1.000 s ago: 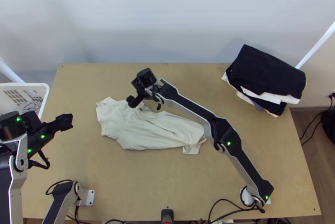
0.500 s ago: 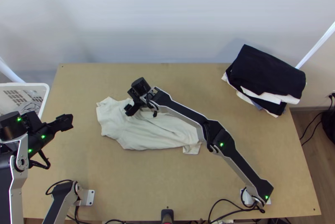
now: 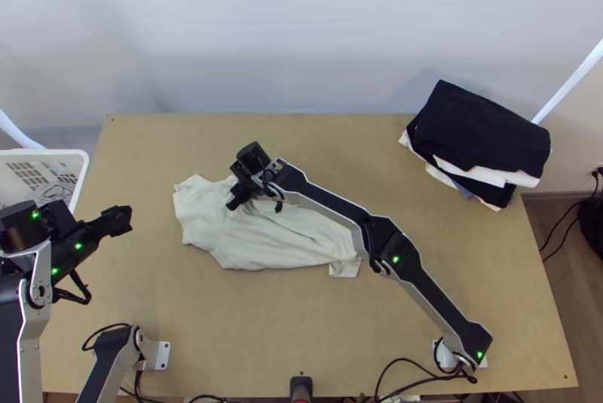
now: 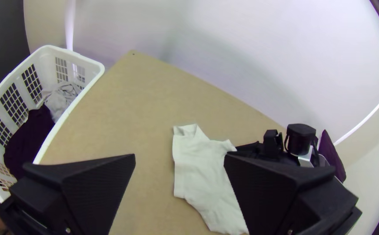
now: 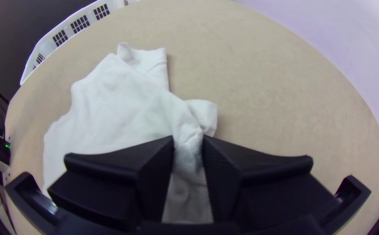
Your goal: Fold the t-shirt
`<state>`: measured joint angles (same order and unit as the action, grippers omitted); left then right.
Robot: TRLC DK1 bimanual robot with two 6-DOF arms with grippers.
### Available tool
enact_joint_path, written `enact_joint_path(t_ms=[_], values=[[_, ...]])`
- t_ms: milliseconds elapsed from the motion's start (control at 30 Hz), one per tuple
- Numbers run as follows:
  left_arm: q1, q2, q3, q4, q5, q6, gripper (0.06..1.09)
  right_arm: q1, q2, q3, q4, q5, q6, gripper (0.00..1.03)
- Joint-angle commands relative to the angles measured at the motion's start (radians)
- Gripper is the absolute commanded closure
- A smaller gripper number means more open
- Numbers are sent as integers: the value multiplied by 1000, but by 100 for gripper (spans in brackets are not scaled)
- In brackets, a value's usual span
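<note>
White t-shirt (image 3: 256,241) lies rumpled, apart from the laundry basket (image 3: 47,152), a ridge pinched in the nearly closed right gripper (image 3: 232,205). Nearer the laundry basket, left gripper (image 3: 123,220) gapes empty; its wrist view shows dark clothing (image 4: 29,137) inside the basket.

White basket (image 3: 79,156), clothes (image 4: 28,139) inside, near left gripper (image 3: 120,220); folded clothes stack (image 3: 482,132), black on top, sits well right of right gripper (image 3: 235,203).
</note>
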<state>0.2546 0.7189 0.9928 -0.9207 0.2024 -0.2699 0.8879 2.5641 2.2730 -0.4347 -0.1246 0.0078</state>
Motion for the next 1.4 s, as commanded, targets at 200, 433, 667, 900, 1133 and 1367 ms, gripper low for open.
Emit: enact_joint_path(t_ms=[200, 433, 667, 900, 1133, 1367], values=[[5, 1, -20, 31, 12, -9, 10, 0, -15, 22, 13, 3, 15, 100], [5, 1, -17, 33, 14, -9, 10, -3, -79, 13, 7, 5, 17, 100], [-2, 5, -51, 48, 12, 5, 10, -10, -246, -70, -4, 8, 35, 100], [-20, 13, -63, 74, 14, 0, 10, -33, -412, -194, -7, 17, 35, 100], [-46, 34, -79, 102, 15, -5, 10, -53, -450, -311, 7, 34, 34, 100], [-63, 63, -88, 121, 14, -8, 10, -61, -479, -369, 30, 94, 35, 100]])
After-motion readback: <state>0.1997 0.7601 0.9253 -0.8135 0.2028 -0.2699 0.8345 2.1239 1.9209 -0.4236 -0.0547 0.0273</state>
